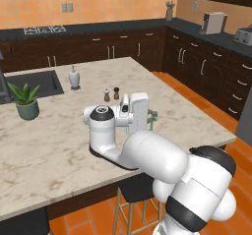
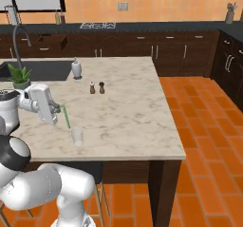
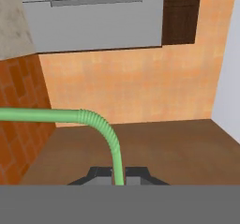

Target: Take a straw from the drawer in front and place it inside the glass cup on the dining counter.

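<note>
Gripper: the gripper (image 2: 59,108) is closed tight on the straw, pinching it at one end. It is held out sideways above the dining counter, just above and to the left of the glass cup in the right base view. In the hand view its dark finger tips (image 3: 96,174) sit on either side of the straw's stem.

Straw: the straw (image 2: 65,115) is thin and light green, with a ribbed bend near the held end. In the right base view it leaves the gripper, turns at the bend and slants downward, its lower end above the counter and a little up and left of the cup's rim. It is not inside the cup. In the hand view the straw (image 3: 96,121) rises between the fingers, curves at the bend and runs off to the left edge.

Glass cup: the glass cup (image 2: 77,137) is a small clear tumbler, upright on the counter close to its near edge.

Dining counter: the dining counter (image 2: 128,112) is a light beige marbled island top.

On the counter: two small pepper shakers (image 2: 97,87) stand side by side farther back, a white soap bottle (image 2: 76,69) beyond them, and a potted plant (image 1: 25,100) near the sink (image 1: 34,84).
</note>
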{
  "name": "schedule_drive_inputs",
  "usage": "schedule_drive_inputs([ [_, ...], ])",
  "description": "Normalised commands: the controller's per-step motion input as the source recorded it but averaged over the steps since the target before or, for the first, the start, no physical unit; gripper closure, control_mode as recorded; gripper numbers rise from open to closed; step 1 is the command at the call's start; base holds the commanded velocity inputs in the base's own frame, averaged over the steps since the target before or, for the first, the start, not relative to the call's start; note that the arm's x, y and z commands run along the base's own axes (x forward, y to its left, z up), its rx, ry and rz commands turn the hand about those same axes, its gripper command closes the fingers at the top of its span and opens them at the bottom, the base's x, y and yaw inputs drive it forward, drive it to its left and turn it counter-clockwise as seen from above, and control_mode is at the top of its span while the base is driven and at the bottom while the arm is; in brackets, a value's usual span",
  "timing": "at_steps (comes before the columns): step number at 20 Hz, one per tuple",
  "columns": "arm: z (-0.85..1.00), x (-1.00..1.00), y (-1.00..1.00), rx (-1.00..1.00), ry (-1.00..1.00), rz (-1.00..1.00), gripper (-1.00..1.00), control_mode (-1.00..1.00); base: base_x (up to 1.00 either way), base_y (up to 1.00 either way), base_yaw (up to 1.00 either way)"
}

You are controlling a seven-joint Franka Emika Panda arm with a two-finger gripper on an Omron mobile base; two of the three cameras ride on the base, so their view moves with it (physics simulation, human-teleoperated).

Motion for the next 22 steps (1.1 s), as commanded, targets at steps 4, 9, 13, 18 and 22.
schedule_drive_inputs([
  [4,-0.05,0.06,0.08,0.0,0.0,0.0,1.0,-1.0,0.0,0.0,0.0],
  [9,-0.2,0.01,0.0,0.0,0.0,0.05,1.0,-1.0,0.0,0.0,0.0],
  [13,-0.24,0.14,0.0,0.0,0.0,0.07,1.0,-1.0,0.0,0.0,0.0],
  [18,-0.15,0.26,0.0,0.0,0.0,0.07,1.0,-1.0,0.0,0.0,0.0],
  [22,-0.17,0.03,0.0,0.0,0.0,0.05,1.0,-1.0,0.0,0.0,0.0],
])
